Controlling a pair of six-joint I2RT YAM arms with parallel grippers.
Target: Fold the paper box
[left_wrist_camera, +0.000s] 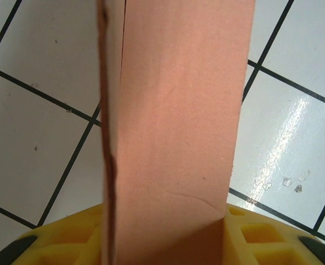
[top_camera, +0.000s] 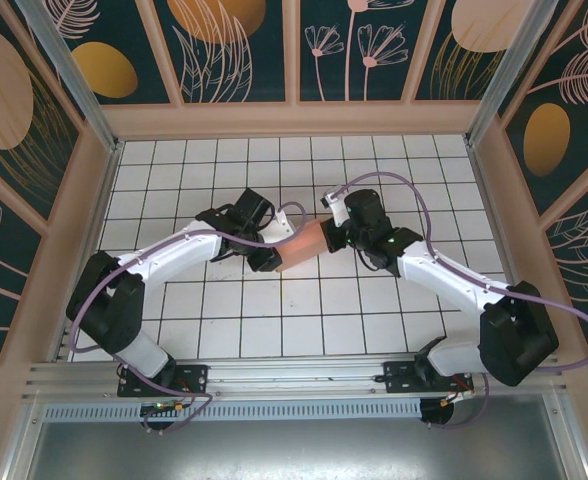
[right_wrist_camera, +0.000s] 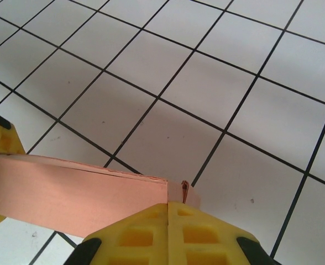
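Gripping the paper box [top_camera: 302, 246] at both ends, one arm per end. The left gripper [top_camera: 270, 258] is clamping the box's left end, its yellow fingers [left_wrist_camera: 262, 238] pressing on either face of the card. The right gripper [right_wrist_camera: 168, 221] is pinching the box's right end, closed tight on a small corner of card. The box is opened out, salmon-pink, and appears to be hanging clear of the white-tiled bench [top_camera: 274, 320] beneath it. One long edge of the box is looking slightly rough in the left wrist view.
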